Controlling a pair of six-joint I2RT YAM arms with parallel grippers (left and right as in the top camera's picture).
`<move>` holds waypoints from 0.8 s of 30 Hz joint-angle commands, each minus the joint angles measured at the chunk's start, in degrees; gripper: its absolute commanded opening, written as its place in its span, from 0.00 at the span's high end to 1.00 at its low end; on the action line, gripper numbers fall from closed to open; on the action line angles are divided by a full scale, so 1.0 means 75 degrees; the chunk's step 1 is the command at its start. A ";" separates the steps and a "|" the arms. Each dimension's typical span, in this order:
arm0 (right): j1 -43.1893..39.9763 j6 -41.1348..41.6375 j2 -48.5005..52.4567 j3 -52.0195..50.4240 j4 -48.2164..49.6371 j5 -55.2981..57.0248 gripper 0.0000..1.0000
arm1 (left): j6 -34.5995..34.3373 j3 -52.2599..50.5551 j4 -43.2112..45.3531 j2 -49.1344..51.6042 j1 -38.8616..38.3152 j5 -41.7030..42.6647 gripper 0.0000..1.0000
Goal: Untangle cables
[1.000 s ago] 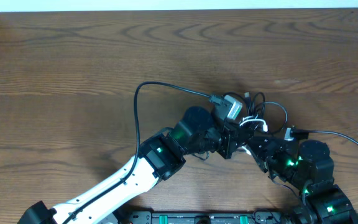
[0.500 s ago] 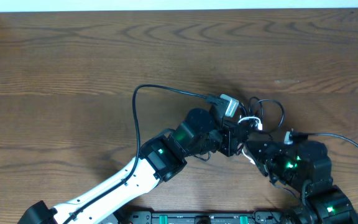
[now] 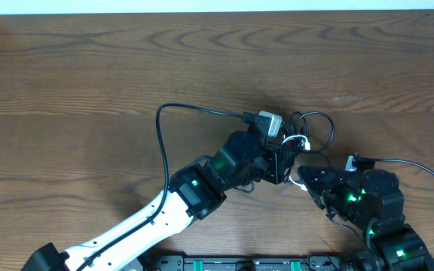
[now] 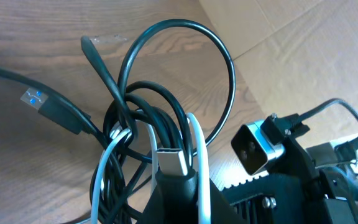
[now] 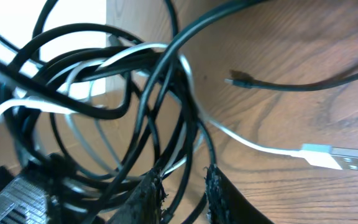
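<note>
Left pincer (image 4: 178,186), clamped tight on the cables (image 3: 297,141), has tugged the knot leftward over the table (image 3: 89,75) — right pincer (image 5: 182,186) narrows around black strands, grip unclear — still tangled, right of centre.

Dark wood-grain table (image 3: 89,75), white strip (image 3: 202,6) along its far edge, creased tan cardboard (image 4: 316,50) beside it.

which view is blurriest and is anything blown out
Right wrist: the near cables are soft, the white plug smears at the right edge, and the top-left background is blown out white. Left wrist: mostly crisp, the black plug sharp with a blue glint. Overhead: even light, no glare on the table.
</note>
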 commanded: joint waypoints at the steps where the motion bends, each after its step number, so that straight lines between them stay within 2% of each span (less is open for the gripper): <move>1: 0.0073 0.0137 -0.0032 0.0044 -0.0020 -0.0373 0.78 | -0.0414 0.0169 0.0070 -0.0047 -0.0012 -0.0073 0.93; 9: 0.0073 0.0140 -0.0032 0.0044 -0.0061 -0.0498 0.80 | -0.0953 0.0169 0.0242 -0.0047 -0.0050 -0.0073 0.93; 17: 0.0076 0.0245 -0.0032 0.0044 -0.0050 -0.0592 0.83 | -0.0959 0.0169 0.0673 -0.0047 -0.0428 -0.0076 0.93; 24: 0.0076 0.0379 -0.0032 0.0044 -0.0032 -0.0638 0.83 | -0.1326 0.0169 0.0781 -0.0047 -0.0629 -0.0079 0.92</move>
